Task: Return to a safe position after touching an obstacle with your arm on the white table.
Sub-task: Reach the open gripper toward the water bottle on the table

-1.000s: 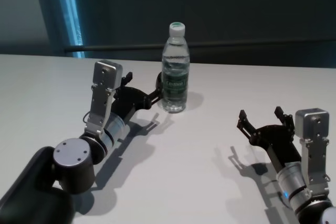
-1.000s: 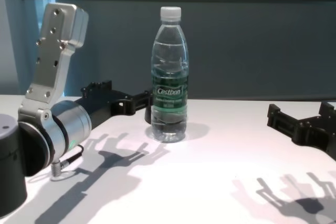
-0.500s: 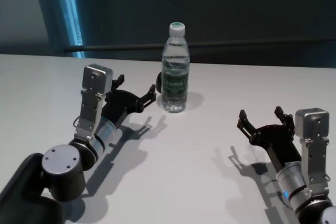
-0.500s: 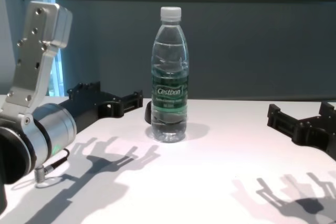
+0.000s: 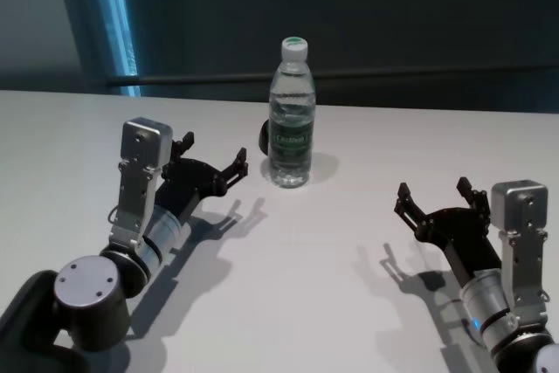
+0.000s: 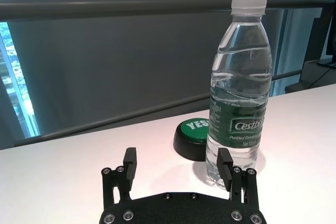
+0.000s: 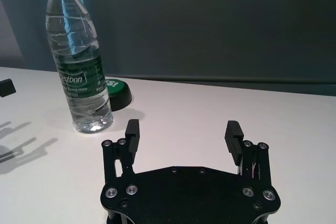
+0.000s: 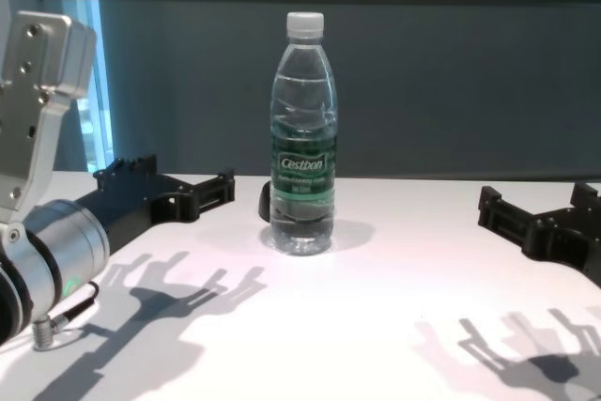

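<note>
One Cestbon bottle (image 5: 290,113) stands upright mid-table (image 5: 349,303), one green "YES" button (image 6: 193,139) right behind it. My left gripper (image 5: 210,160) sits at its 9 o'clock, fingers apart, not touching; right gripper (image 5: 434,200) at 4 o'clock, also spread.

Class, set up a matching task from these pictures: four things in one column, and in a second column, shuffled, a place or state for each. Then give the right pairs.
Things:
1. water bottle
2. green-topped button
3. left gripper
4. right gripper

Places or states:
A. open, low over the white table at the robot's right
B. upright, white cap on
C. open, left of the bottle, apart from it
D. low, just behind the bottle

Pairs: 1-B, 2-D, 3-C, 4-A
</note>
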